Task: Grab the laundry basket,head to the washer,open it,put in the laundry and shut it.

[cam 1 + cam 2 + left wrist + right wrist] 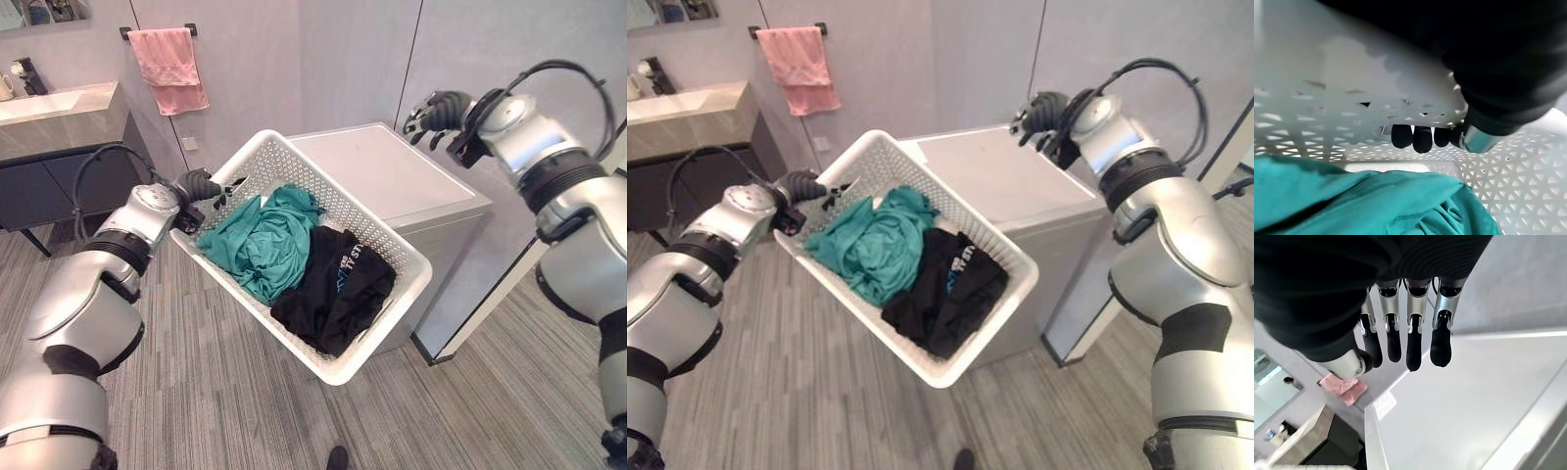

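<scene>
Gripping the rim of the white basket [392, 257], the left hand [199, 186] has its dark-tipped fingers [1413, 137] hooked over the edge into the perforated wall, holding the basket up off the floor [235, 392] and tilted, its far corner low. Inside lie a teal garment [260, 240], near the hand, and a black garment [338, 284] just beside it, touching. The basket hangs in front of the grey washer [392, 176], overlapping its near left corner; the washer's flat lid [1474, 401] is down. The right hand [436, 110] hovers above the back of the lid, its fingers [1441, 345] relaxed and apart, holding nothing. A pink towel [168, 67] hangs on the wall behind, and a sink counter [59, 113] stands at the far left.
</scene>
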`<state>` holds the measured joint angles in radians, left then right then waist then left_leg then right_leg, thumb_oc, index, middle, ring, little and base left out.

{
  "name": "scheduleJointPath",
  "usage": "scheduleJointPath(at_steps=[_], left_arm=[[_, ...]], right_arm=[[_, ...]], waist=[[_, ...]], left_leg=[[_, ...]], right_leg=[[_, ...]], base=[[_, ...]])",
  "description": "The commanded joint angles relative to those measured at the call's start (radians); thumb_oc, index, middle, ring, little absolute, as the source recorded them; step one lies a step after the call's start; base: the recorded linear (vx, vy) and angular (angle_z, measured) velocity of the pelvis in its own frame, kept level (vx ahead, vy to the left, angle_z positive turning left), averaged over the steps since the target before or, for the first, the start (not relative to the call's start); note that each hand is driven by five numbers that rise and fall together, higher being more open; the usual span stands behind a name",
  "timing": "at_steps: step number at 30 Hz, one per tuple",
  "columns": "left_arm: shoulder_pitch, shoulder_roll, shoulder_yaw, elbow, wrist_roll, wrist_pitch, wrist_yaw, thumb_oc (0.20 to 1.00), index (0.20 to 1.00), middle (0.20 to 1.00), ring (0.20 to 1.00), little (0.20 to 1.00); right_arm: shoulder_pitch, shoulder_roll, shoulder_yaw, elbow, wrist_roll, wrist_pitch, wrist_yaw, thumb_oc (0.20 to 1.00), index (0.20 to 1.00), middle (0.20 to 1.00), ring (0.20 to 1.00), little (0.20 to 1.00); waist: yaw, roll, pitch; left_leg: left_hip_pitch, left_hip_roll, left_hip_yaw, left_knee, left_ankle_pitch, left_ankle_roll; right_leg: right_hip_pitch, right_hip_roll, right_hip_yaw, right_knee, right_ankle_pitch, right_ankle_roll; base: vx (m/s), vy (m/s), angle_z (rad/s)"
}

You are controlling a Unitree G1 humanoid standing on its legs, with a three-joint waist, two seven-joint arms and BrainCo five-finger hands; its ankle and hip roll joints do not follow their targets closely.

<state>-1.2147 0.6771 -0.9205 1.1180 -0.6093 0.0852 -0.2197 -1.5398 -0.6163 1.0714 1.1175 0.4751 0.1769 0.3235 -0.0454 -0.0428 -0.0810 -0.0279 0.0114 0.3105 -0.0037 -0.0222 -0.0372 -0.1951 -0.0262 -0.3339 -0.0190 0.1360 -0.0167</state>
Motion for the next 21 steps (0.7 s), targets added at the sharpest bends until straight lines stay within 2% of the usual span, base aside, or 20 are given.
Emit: scheduleJointPath(at_steps=[1,4,5,6,7,8,9,10,11,12,13,20,21], left_arm=[[-0.164,0.051,0.065,0.095,-0.022,-0.049,0.101,0.2,0.2,0.2,0.2,0.2],[-0.143,0.042,0.084,0.091,-0.046,-0.044,0.099,0.2,0.2,0.2,0.2,0.2],[-0.142,0.041,0.1,0.118,-0.066,-0.032,0.1,0.2,0.2,0.2,0.2,0.2],[-0.143,0.039,0.108,0.131,-0.079,-0.028,0.102,0.2,0.2,0.2,0.2,0.2],[-0.144,0.038,0.108,0.131,-0.079,-0.028,0.102,0.2,0.2,0.2,0.2,0.2],[-0.147,0.036,0.115,0.138,-0.092,-0.024,0.105,0.2,0.2,0.2,0.2,0.2],[-0.154,0.033,0.126,0.151,-0.111,-0.021,0.114,0.2,0.2,0.2,0.2,0.2],[-0.154,0.033,0.126,0.152,-0.111,-0.021,0.114,0.2,0.2,0.2,0.2,0.2],[-0.16,0.03,0.134,0.156,-0.122,-0.021,0.116,0.2,0.2,0.2,0.2,0.2],[-0.165,0.027,0.139,0.155,-0.133,-0.022,0.118,0.2,0.2,0.2,0.2,0.2],[-0.165,0.027,0.139,0.155,-0.133,-0.022,0.118,0.2,0.2,0.2,0.2,0.2],[-0.164,0.044,0.175,0.157,-0.193,-0.014,0.121,0.2,0.2,0.2,0.2,0.2],[-0.156,0.045,0.182,0.158,-0.201,-0.011,0.118,0.2,0.2,0.2,0.2,0.2]], right_arm=[[-0.14,-0.009,-0.003,0.105,-0.009,-0.016,-0.045,0.2,0.2,0.2,0.2,0.2],[-0.13,-0.015,0.011,0.07,-0.001,-0.013,-0.035,0.2,0.2,0.2,0.2,0.2],[-0.131,-0.022,0.015,0.073,-0.008,-0.016,-0.036,0.256,0.256,0.256,0.256,0.256],[-0.13,-0.021,0.01,0.078,-0.006,-0.015,-0.04,0.278,0.278,0.278,0.278,0.278],[-0.13,-0.021,0.01,0.078,-0.006,-0.015,-0.04,0.357,0.357,0.357,0.357,0.357],[-0.131,-0.02,0.008,0.08,-0.007,-0.015,-0.043,0.492,0.492,0.492,0.492,0.492],[-0.135,-0.022,0.007,0.086,-0.026,-0.019,-0.051,0.517,0.517,0.517,0.517,0.517],[-0.136,-0.022,0.007,0.087,-0.026,-0.019,-0.051,0.598,0.598,0.598,0.598,0.598],[-0.14,-0.023,0.008,0.087,-0.038,-0.021,-0.055,0.802,0.802,0.802,0.802,0.802],[-0.144,-0.026,0.006,0.079,-0.045,-0.025,-0.065,0.922,0.922,0.922,0.922,0.922],[-0.144,-0.026,0.006,0.078,-0.045,-0.024,-0.065,1.0,1.0,1.0,1.0,1.0],[-0.146,-0.11,-0.007,-0.035,-0.075,-0.042,-0.096,1.0,1.0,1.0,1.0,1.0],[-0.139,-0.132,0.001,-0.044,-0.085,-0.041,-0.095,1.0,1.0,1.0,1.0,1.0]], waist=[[0.018,0.001,0.006],[0.011,0.0,0.0],[0.005,0.003,-0.006],[0.004,0.004,-0.007],[0.004,0.005,-0.007],[0.001,0.006,-0.008],[-0.002,0.007,-0.008],[-0.002,0.007,-0.008],[-0.004,0.009,-0.005],[-0.008,0.008,-0.007],[-0.008,0.008,-0.007],[-0.028,0.015,0.003],[-0.03,0.011,0.005]], left_leg=[[0.071,0.025,0.008,-0.084,0.053,-0.043],[0.083,0.028,0.008,-0.084,0.047,-0.045],[0.091,0.03,0.008,-0.084,0.043,-0.046],[0.093,0.031,0.008,-0.084,0.043,-0.046],[0.094,0.031,0.008,-0.084,0.043,-0.046],[0.095,0.033,0.009,-0.084,0.043,-0.047],[0.098,0.035,0.008,-0.084,0.044,-0.048],[0.098,0.035,0.008,-0.084,0.044,-0.048],[0.103,0.038,0.008,-0.084,0.041,-0.049],[0.099,0.039,0.01,-0.084,0.044,-0.05],[0.099,0.039,0.01,-0.084,0.044,-0.05],[0.11,0.06,0.015,-0.064,0.051,-0.061],[0.101,0.068,0.01,-0.015,0.045,-0.064]], right_leg=[[0.094,-0.052,0.034,-0.063,0.042,0.162],[0.107,-0.048,0.04,-0.064,0.034,0.157],[0.114,-0.044,0.043,-0.064,0.027,0.155],[0.116,-0.043,0.042,-0.063,0.025,0.155],[0.116,-0.043,0.042,-0.063,0.025,0.154],[0.117,-0.041,0.042,-0.061,0.023,0.152],[0.118,-0.038,0.043,-0.058,0.019,0.15],[0.118,-0.038,0.043,-0.058,0.019,0.15],[0.123,-0.035,0.046,-0.057,0.016,0.149],[0.119,-0.035,0.048,-0.059,0.016,0.148],[0.119,-0.035,0.048,-0.058,0.016,0.148],[0.115,-0.014,0.057,-0.038,-0.018,0.131],[0.119,-0.007,0.065,-0.04,-0.023,0.123]], base=[[0.05,-0.034,-0.02],[0.07,-0.03,-0.01],[0.04,-0.031,-0.03],[0.04,-0.032,-0.03],[0.0,0.0,0.0],[0.02,-0.024,-0.03],[0.0,0.0,0.0],[0.0,0.0,0.0],[0.0,0.0,0.0],[0.0,0.0,0.0],[0.0,-0.017,-0.07],[0.05,-0.043,-0.03],[0.06,-0.069,0.02]])
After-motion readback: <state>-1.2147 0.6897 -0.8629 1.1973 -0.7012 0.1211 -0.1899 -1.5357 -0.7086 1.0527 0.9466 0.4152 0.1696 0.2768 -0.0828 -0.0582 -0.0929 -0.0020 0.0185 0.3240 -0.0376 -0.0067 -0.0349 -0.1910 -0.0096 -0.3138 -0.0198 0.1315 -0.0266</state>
